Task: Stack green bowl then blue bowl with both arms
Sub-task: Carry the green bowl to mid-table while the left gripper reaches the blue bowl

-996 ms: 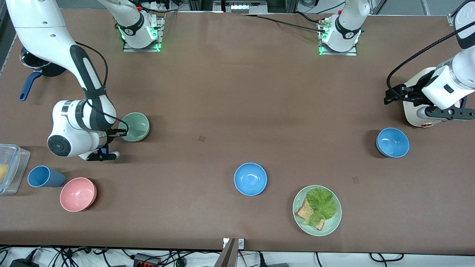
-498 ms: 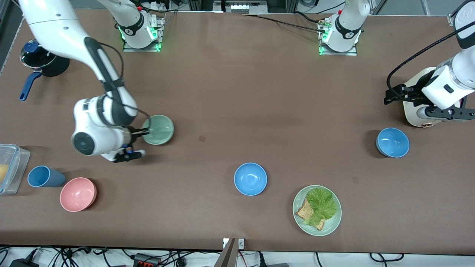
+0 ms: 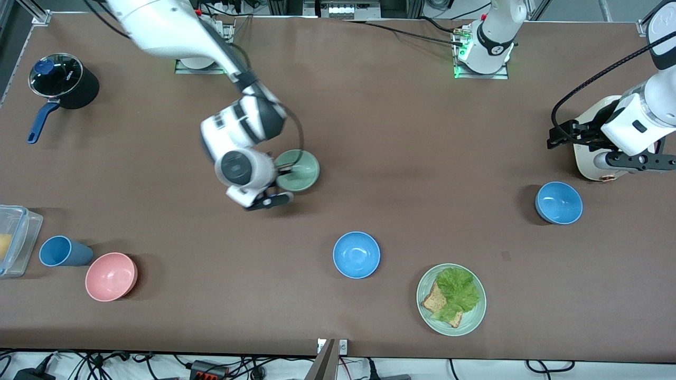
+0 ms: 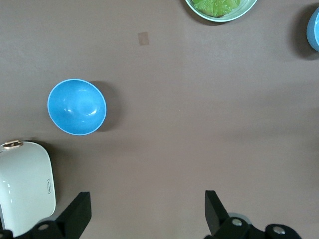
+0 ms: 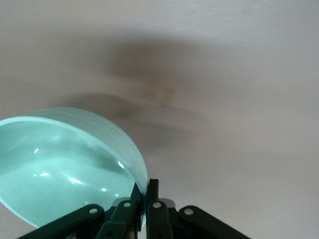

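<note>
front view: the right gripper pinches the rim of the green bowl and holds it in the air over the bare middle of the table, the bowl tipped a little with its mouth facing up. in the right wrist view the fingers clamp the bowl's wall, one inside and one outside. the bowl is round, so it has no long axis.

the left gripper waits over the white appliance at the left arm's end of the table, its fingers spread wide with nothing between them.

there are two blue bowls, both upright on the table. one sits nearer the front camera than the held green bowl, beside the green plate of lettuce and toast. the other sits near the left arm's end, just nearer the camera than the appliance; in the left wrist view it lies apart from the appliance.

open brown table surrounds the first blue bowl on all sides but the plate's, and the middle of the table is open.

at the right arm's end stand one pink bowl, one blue cup upright beside it, one clear container at the table's edge, and one black pot with a blue handle.
</note>
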You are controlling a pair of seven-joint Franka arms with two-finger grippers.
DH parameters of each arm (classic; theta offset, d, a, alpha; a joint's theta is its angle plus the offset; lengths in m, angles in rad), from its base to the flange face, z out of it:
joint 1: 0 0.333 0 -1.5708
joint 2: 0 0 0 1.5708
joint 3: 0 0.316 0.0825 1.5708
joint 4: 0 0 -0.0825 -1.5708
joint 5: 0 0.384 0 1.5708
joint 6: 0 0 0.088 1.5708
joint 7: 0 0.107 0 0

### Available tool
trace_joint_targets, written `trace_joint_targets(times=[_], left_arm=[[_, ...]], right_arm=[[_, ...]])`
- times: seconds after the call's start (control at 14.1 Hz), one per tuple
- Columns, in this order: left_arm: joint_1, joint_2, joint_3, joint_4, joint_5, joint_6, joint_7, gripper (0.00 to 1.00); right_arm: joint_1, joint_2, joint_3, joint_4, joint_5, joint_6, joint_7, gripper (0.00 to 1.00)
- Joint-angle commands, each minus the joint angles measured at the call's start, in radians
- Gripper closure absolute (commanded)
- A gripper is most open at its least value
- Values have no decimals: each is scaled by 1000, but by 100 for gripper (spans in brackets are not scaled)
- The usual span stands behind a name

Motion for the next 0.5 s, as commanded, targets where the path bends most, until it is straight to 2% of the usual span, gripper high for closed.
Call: trace_joint_targets(times=[0.0,0.14,0.43], left_arm=[[5,24,7,29,-15,-21,12,0],[37,43,10,31,-14,-12,13,0],[46,138,9,88,103,-23,63,0]], right_arm=[[61,59,-10,34,51,69,106,100],[91,75,-10,38,85,103,135,100],[117,102,-10,63,89,105,186,100]])
